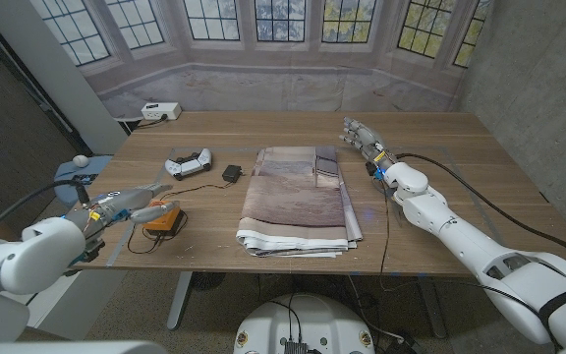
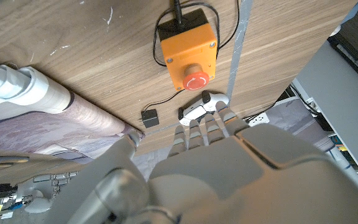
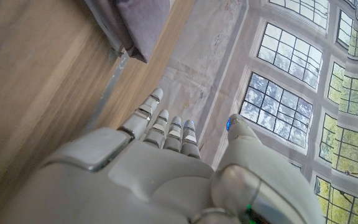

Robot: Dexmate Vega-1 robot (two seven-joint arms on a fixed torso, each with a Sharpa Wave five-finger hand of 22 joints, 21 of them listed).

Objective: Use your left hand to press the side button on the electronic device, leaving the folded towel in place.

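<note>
An orange box (image 1: 163, 220) with a red round button (image 2: 195, 81) on one side lies on the table's left part, a black cable running from it. My left hand (image 1: 126, 206) hovers just left of it, fingers stretched toward it and holding nothing. In the left wrist view the box (image 2: 188, 45) lies ahead of my fingertips (image 2: 205, 129) with a gap between. The folded towel (image 1: 296, 200), striped grey and mauve, lies at the table's middle. My right hand (image 1: 363, 135) stays beyond the towel's far right corner, fingers straight and apart, empty.
A white game controller (image 1: 187, 164) and a small black adapter (image 1: 232, 173) lie behind the orange box, left of the towel. A white power strip (image 1: 160, 111) sits at the far left corner. The table's front edge (image 1: 214, 269) runs close to the box.
</note>
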